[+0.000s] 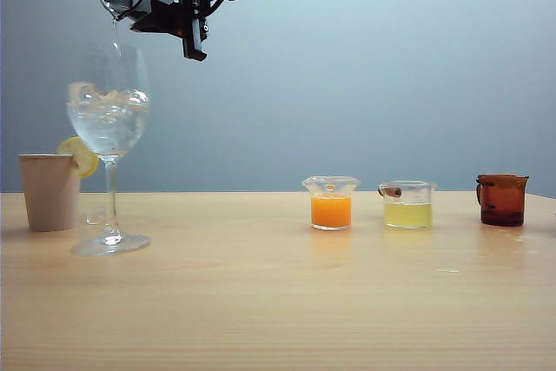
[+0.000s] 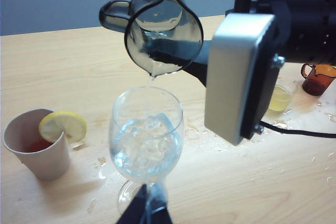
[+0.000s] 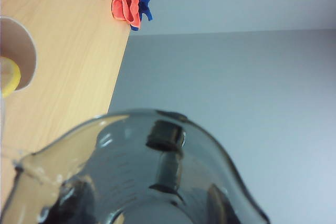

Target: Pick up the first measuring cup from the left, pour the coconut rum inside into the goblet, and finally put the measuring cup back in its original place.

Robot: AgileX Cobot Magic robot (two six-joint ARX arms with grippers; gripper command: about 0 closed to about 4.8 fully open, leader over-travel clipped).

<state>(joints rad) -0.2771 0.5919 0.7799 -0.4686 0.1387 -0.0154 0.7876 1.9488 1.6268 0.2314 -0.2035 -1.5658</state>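
The measuring cup [image 2: 164,35], smoky dark grey and translucent with a flared rim, is clamped between the right gripper [image 1: 148,8] fingers [image 1: 193,41] high above the tabletop [image 1: 278,301], tipped well over so that its pour spout points down. Its side handle [image 2: 114,15] sticks out away from the fingers. A little coconut rum [image 2: 156,69], clear and colourless, gathers at the spout lip. The goblet [image 1: 109,149], a tall clear stemmed glass with a large round bowl, stands upright on the tabletop directly below the fingers and the spout, its bowl holding ice cubes [image 2: 147,140] and clear liquid. The left gripper [image 2: 146,211] is held high above the tabletop.
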